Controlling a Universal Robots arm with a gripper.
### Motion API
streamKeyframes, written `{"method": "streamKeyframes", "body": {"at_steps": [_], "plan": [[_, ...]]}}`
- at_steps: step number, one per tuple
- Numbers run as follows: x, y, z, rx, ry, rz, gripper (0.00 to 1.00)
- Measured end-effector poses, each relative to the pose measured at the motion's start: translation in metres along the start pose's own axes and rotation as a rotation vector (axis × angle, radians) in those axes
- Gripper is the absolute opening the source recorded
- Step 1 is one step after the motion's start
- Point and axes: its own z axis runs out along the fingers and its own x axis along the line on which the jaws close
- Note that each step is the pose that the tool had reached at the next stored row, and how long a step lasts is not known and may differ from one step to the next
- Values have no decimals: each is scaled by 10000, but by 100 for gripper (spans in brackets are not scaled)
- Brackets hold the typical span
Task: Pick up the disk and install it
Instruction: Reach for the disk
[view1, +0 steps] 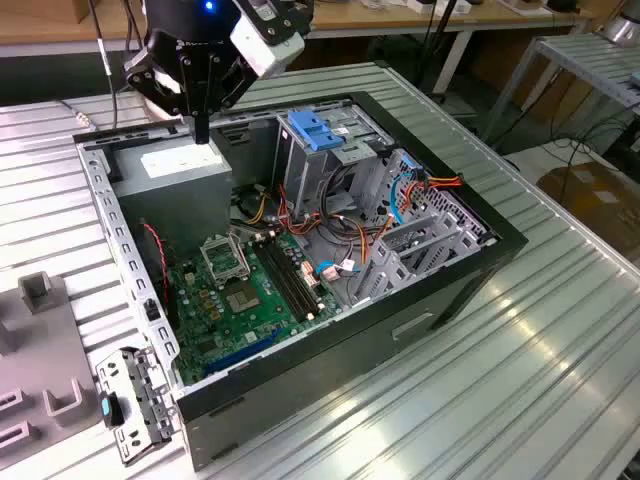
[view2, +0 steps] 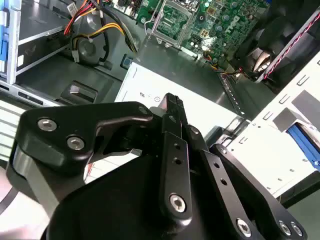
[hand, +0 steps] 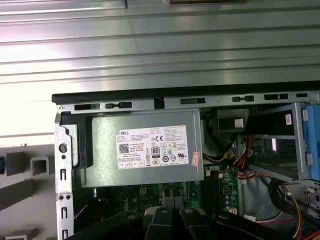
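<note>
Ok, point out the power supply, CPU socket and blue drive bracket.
power supply (hand: 152, 147), first wrist view, on its white label.
CPU socket (view1: 222, 262), exterior view, on its metal frame.
blue drive bracket (view1: 315, 128), exterior view, on its top face.

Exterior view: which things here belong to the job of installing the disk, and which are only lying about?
Belong to the job:
gripper; open computer case; drive cage inside it.

Only lying about:
power supply; motherboard; grey fixtures on the table.
</note>
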Motion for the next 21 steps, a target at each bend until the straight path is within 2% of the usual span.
{"method": "streamKeyframes", "body": {"at_steps": [3, 8, 14, 21], "plan": [[93, -7, -1, 0, 0, 0, 11], [150, -12, 1, 0, 0, 0, 11], [288, -22, 6, 0, 0, 0, 11], [379, -29, 9, 0, -1, 0, 11]]}}
